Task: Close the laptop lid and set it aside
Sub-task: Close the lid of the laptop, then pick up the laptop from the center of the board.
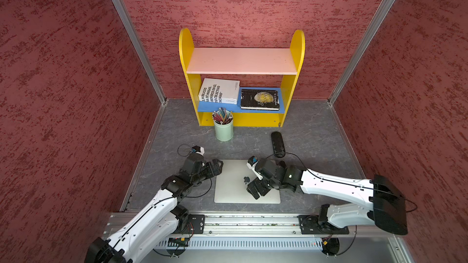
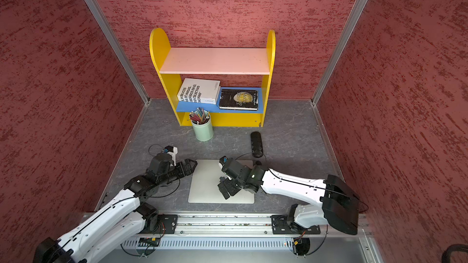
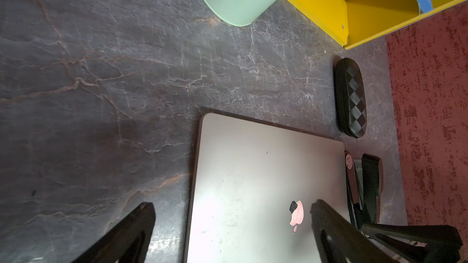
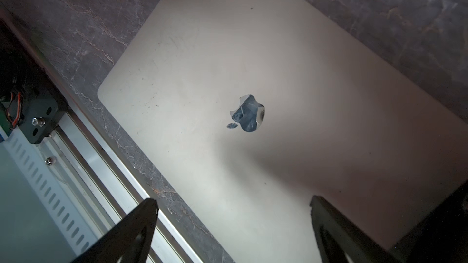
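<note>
left arm: I am watching it stretching in from the front-left corner of the desk [image 1: 316,135], forearm sloping low, wrist turning toward the left edge of the laptop [image 1: 233,188].
left claw [image 1: 219,166]: it is standing wide open and gripping nothing. In the left wrist view its fingers [image 3: 136,226] are straddling the laptop's left edge, one over bare desk and one over the lid [image 3: 253,173]. I cannot tell whether either is touching.
right arm: it is coming in from the front-right corner, elbow raised, wrist folding down over the lid's right half.
right claw [image 1: 253,192]: it is hanging fully spread above the lid and carrying nothing.
laptop: it is lying flat near the middle of the desk's front edge, lid shut, logo facing up.
left wrist view only: it is showing the woven pattern on the black case [image 3: 350,97].
right wrist view only: it is showing the front rail [image 4: 101,148] running just beside the laptop's front edge.
both top views: they are showing the yellow shelf [image 1: 287,97] at the back edge, carrying a white book [image 1: 220,92] and a black book [image 1: 259,99].
open room: bare desk is stretching from the laptop to the left edge. The case is sitting near the laptop's back-right corner. The green cup [image 1: 224,130] is standing well apart toward the back. Only a narrow strip is separating laptop and front edge.
</note>
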Robot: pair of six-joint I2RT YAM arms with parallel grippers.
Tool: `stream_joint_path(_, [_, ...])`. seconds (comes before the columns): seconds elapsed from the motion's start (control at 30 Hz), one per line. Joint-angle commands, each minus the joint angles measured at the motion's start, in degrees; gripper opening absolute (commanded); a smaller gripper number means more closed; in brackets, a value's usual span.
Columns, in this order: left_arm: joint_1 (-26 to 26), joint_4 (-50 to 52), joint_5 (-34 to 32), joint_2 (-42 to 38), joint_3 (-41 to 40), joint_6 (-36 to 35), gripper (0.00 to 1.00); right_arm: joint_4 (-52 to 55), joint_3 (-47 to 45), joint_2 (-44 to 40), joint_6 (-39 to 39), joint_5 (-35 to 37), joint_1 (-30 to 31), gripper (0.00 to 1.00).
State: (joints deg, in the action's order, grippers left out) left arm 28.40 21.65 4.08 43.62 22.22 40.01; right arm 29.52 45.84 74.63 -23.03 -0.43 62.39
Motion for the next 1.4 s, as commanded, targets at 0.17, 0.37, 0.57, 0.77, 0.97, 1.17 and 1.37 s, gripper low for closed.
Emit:
stream_joint_path(0.17, [7.36,1.28,-4.21,4.10,3.87,0.51,1.00,1.29,-4.74,-8.20,-9.32,3.70,-1.68,0.98])
stream_joint_path(0.37, [11.07,2.78,-5.04,5.95,4.98,0.76,1.00,3.17,-8.14,-13.65,-13.86,2.95,-2.65,0.98])
stream_joint_path(0.57, [13.27,5.05,-5.38,6.79,5.64,1.05,1.00,4.35,-11.09,-17.47,-18.31,0.75,-3.95,0.98])
stream_joint_path(0.77, [14.59,7.82,-5.97,5.98,5.57,1.80,1.00,5.01,-14.93,-21.08,-22.99,-1.33,-5.79,0.98])
stream_joint_path(0.97, [15.10,10.19,-6.67,3.54,4.28,3.29,1.00,4.33,-18.35,-23.18,-26.12,-3.05,-7.67,0.98])
stream_joint_path(1.17, [14.97,11.85,-6.43,1.78,3.63,3.72,1.00,2.05,-20.51,-22.82,-27.19,-5.37,-10.17,0.98])
stream_joint_path(1.37, [14.25,12.28,-4.88,1.92,2.89,4.33,1.00,1.39,-20.58,-22.62,-26.18,-8.66,-13.05,0.98])
